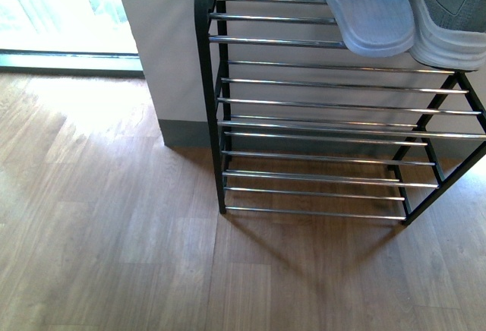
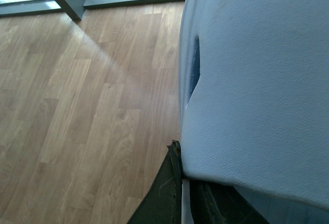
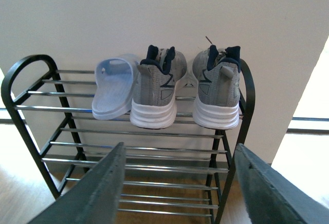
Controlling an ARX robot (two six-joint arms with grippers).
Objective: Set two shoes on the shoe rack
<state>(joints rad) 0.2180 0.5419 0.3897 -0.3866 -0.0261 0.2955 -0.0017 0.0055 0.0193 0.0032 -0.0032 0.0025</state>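
Spread right fingers (image 3: 180, 188) hold nothing; left grips one slipper (image 2: 257, 80); rack (image 3: 31, 106) carries two sneakers (image 3: 157, 88), another slipper (image 3: 114, 90).

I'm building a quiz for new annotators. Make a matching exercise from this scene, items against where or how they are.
Items:
1. two shoes
2. slide sandal
3. right gripper
4. lower tiers

States:
A. bare bars
B. open, facing the shoe rack
C. side by side on the top tier, heels outward
D. top tier, beside the sneakers

Pairs: 1-C, 2-D, 3-B, 4-A
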